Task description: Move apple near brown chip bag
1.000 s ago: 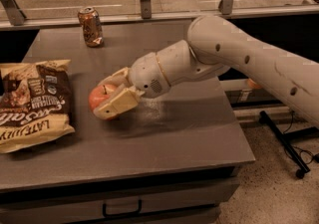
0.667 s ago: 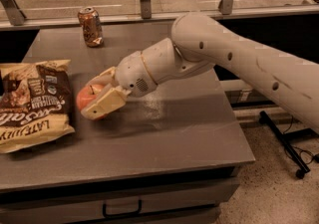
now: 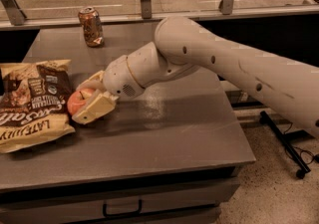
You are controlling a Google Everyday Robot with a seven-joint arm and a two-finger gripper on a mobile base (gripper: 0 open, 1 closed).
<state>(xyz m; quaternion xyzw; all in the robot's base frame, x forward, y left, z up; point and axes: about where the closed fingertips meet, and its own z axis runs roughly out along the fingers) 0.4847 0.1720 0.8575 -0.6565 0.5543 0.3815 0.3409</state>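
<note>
There is one apple (image 3: 75,102), one brown chip bag (image 3: 31,101), one soda can (image 3: 91,27) and one gripper (image 3: 83,99) on one pale arm (image 3: 209,63). All of them are on or above one grey table (image 3: 174,133), which has a drawer with a dark handle (image 3: 122,210) in its front.

The apple sits between the two fingers of the gripper. One finger (image 3: 95,110) lies under and in front of it, and the other finger passes over its top and far side. The fingers are opening and they let go of the apple; only the left part of the fruit shows beyond them. The gripper is at the left part of the table, low over the surface. I cannot tell if the apple rests on the table or hangs a little above it. The apple is just beside the right edge of the chip bag, about at the middle of the bag's height. I cannot tell if it touches the bag.

Compared with one second ago, the gripper and the apple are more to the left and closer to the bag. At that time a clear strip of table lay between the apple and the bag; now this strip is almost gone. The arm reaches more across the table. The chip bag and the can lie at the same places as before.
</note>
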